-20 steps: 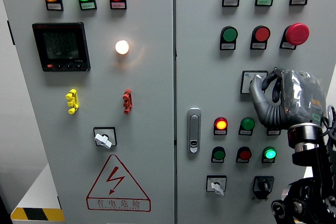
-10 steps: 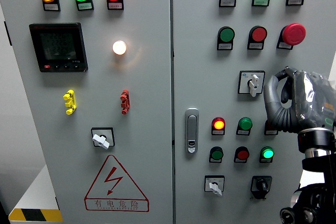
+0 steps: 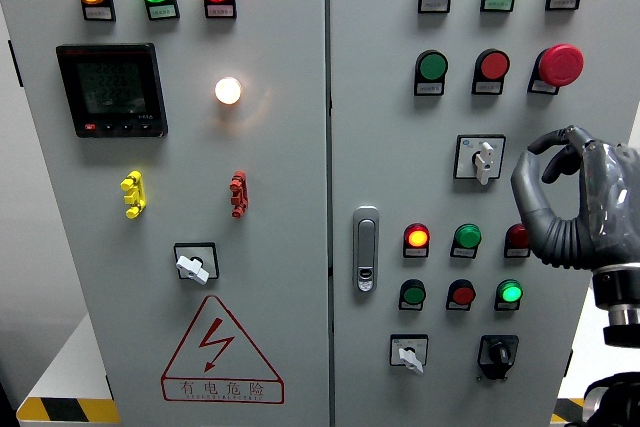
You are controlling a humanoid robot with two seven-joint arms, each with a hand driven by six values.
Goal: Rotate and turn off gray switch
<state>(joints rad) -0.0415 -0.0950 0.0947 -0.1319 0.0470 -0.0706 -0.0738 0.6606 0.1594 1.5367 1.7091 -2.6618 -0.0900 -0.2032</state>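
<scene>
The gray rotary switch (image 3: 483, 159) sits on the right door of the panel, and its pale knob points straight up and down. My right hand (image 3: 562, 143) hangs just right of it, a short gap away and not touching it. The fingers (image 3: 548, 147) are curled, with thumb and forefinger nearly meeting in a ring around nothing. The hand partly covers a red lamp (image 3: 517, 238) below the switch. My left arm does not show.
Similar gray knobs sit at the lower left door (image 3: 193, 265) and lower right door (image 3: 408, 354), beside a black knob (image 3: 497, 351). A red mushroom button (image 3: 560, 64) is above the hand. A door handle (image 3: 367, 247), lit lamps and a meter (image 3: 111, 89) fill the panel.
My right hand has drawn back to the right and slightly down from the gray switch, uncovering it. The knob now stands vertical.
</scene>
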